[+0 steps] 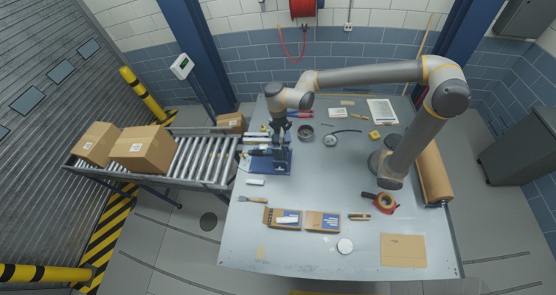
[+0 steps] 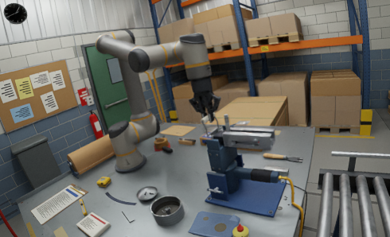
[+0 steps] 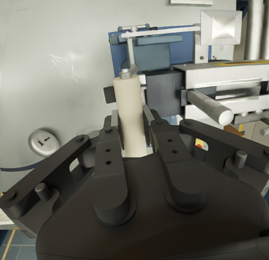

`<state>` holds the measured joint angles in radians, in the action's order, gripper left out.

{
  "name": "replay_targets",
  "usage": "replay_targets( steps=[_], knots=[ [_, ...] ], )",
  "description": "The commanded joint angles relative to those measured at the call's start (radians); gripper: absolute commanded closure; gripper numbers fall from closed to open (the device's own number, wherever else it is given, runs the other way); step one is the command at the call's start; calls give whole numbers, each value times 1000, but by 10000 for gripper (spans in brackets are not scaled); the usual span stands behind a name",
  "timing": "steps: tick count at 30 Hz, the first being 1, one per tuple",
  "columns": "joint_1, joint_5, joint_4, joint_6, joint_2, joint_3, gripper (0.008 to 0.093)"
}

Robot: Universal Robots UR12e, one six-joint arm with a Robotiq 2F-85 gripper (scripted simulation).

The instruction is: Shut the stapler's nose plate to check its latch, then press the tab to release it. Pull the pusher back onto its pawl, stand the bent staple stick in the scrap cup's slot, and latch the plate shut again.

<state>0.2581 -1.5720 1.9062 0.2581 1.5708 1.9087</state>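
Note:
The cream cylindrical handle (image 3: 130, 111) stands at the near end of the stapler (image 2: 238, 159), which is clamped on a blue stand and base plate. My gripper (image 3: 133, 131) has its two fingers closed on either side of that handle, gripping it, as the wrist camera plainly shows. The stapler's grey metal head (image 3: 225, 76) extends to the right, with a round steel rod (image 3: 210, 109) pointing toward me. The scrap cup (image 2: 167, 210) sits on the table beside the stand, apart from it. I cannot make out the bent staple stick.
The stapler's head and rod stand close on the right of my fingers. A roller conveyor (image 1: 194, 157) with boxes borders the table's left side. A round lid (image 3: 43, 143), tape dispenser (image 1: 383, 202), clipboard (image 1: 383, 111) and small tools lie scattered on the grey table.

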Motion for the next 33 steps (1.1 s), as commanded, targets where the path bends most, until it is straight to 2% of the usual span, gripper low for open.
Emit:
replay_targets(
  steps=[1,7,23,33],
  knots=[
    [0,0,1,0,0,-1,754],
    [0,0,1,0,0,-1,634],
    [0,0,-3,0,1,-3,634],
    [0,0,-31,0,10,-24,634]
  ],
)
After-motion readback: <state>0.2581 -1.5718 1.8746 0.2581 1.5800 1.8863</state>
